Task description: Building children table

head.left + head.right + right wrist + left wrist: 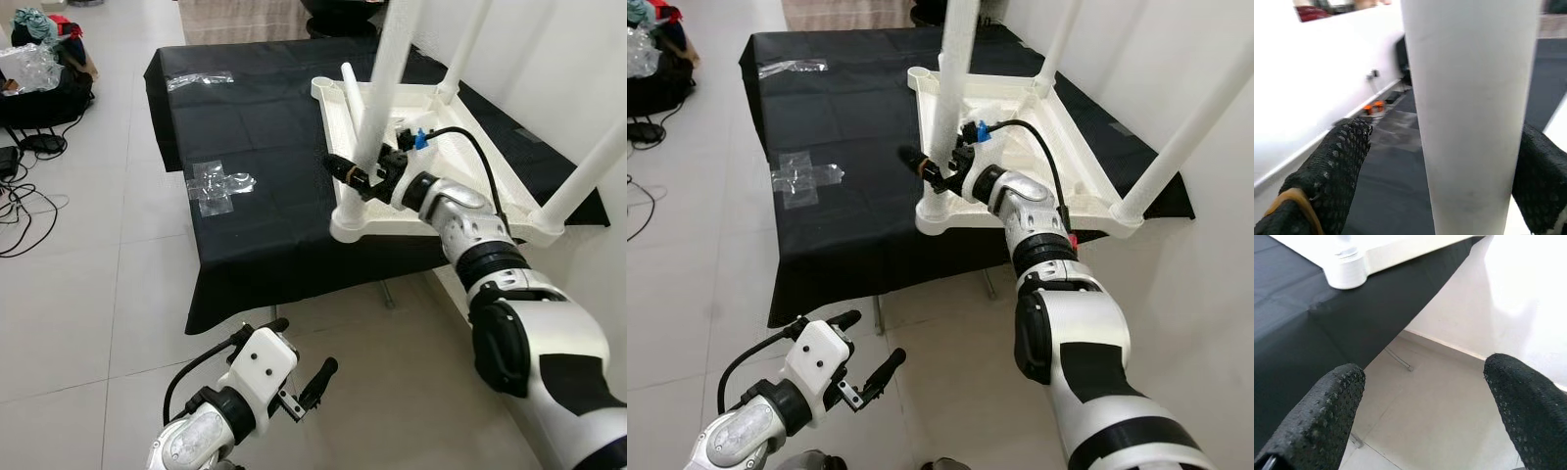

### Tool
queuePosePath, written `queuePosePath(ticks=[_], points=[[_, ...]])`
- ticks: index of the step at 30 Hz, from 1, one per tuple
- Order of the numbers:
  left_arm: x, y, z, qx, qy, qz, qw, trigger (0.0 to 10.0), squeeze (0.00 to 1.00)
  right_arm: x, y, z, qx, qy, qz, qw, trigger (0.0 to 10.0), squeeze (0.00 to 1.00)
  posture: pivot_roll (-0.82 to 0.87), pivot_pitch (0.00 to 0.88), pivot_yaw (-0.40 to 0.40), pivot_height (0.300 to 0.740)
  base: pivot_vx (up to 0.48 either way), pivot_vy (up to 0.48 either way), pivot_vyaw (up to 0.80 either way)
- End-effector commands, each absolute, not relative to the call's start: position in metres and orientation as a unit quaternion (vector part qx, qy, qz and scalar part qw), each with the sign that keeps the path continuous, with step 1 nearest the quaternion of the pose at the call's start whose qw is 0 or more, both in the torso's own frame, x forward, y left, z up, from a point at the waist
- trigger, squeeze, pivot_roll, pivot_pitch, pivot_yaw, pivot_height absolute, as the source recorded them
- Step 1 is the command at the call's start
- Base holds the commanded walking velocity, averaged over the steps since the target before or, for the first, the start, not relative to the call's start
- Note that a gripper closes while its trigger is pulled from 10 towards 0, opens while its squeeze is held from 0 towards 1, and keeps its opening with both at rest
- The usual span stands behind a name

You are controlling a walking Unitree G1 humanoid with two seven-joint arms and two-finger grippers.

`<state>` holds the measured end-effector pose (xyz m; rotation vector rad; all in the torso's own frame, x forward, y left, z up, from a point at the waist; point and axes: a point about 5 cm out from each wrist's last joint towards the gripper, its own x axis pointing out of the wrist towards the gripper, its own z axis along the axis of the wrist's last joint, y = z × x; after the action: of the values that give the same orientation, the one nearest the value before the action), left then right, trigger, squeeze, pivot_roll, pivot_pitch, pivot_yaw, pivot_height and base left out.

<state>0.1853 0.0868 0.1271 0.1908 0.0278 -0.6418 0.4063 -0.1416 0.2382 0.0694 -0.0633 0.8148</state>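
Note:
A white children's table (392,223) lies upside down on a black cloth (255,127), with three legs standing up from it. My right gripper (364,166) reaches in at the base of the near left leg (387,78). In the right wrist view that leg (1474,112) stands between the two fingers (1337,166), and a gap shows on one side, so the gripper is open around it. A short white tube (350,86) rises at the far left corner. My left gripper (304,345) hangs open and empty low over the floor, in front of the cloth's edge.
Clear tape patches (220,184) stick to the cloth. A black bag (44,98) and cables (20,211) lie on the tiled floor at the far left. A white wall (568,59) runs close along the right. The floor in front (118,323) is bare tile.

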Motion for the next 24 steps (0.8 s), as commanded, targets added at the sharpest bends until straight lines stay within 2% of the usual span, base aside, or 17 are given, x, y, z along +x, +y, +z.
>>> queuePosePath(ticks=[1, 6, 12, 13, 14, 16, 21, 24], points=[[0.181, 0.085, 0.127, 0.096, 0.018, -0.323, 0.941, 10.0, 0.00, 0.404, -0.129, 0.236, 0.045, -0.018, 0.438, 0.898, 10.0, 0.00, 0.11, 0.170, -0.104, 0.740, 0.000, 0.000, 0.00], [0.179, 0.084, 0.128, 0.093, 0.018, -0.325, 0.941, 10.0, 0.00, 0.404, -0.119, 0.239, 0.032, -0.022, 0.448, 0.893, 10.0, 0.00, 0.11, 0.183, -0.108, 0.740, 0.000, 0.000, 0.00], [0.178, 0.083, 0.130, 0.091, 0.017, -0.325, 0.941, 10.0, 0.00, 0.406, -0.109, 0.241, 0.025, -0.032, 0.431, 0.901, 10.0, 0.00, 0.10, 0.186, -0.111, 0.740, 0.000, 0.000, 0.00], [0.179, 0.082, 0.130, 0.090, 0.016, -0.324, 0.941, 10.0, 0.00, 0.407, -0.106, 0.240, 0.023, -0.033, 0.429, 0.903, 6.1, 0.00, 0.10, 0.186, -0.115, 0.740, 0.000, 0.000, 0.00], [0.179, 0.082, 0.130, 0.090, 0.015, -0.324, 0.942, 10.0, 0.00, 0.407, -0.103, 0.238, 0.022, -0.030, 0.425, 0.905, 0.0, 0.00, 0.11, 0.183, -0.118, 0.740, 0.000, 0.000, 0.00], [0.179, 0.081, 0.130, 0.090, 0.015, -0.324, 0.942, 10.0, 0.00, 0.406, -0.101, 0.236, 0.014, -0.028, 0.425, 0.905, 0.0, 0.00, 0.11, 0.183, -0.118, 0.740, 0.000, 0.000, 0.00], [0.182, 0.081, 0.129, 0.091, 0.014, -0.322, 0.942, 10.0, 0.00, 0.409, -0.105, 0.230, -0.028, -0.018, 0.373, 0.927, 0.0, 0.00, 0.10, 0.174, -0.117, 0.740, 0.000, 0.000, 0.00], [0.182, 0.081, 0.129, 0.091, 0.014, -0.322, 0.942, 10.0, 0.00, 0.409, -0.105, 0.230, -0.028, -0.018, 0.373, 0.927, 0.0, 0.00, 0.10, 0.174, -0.117, 0.740, 0.000, 0.000, 0.00]])
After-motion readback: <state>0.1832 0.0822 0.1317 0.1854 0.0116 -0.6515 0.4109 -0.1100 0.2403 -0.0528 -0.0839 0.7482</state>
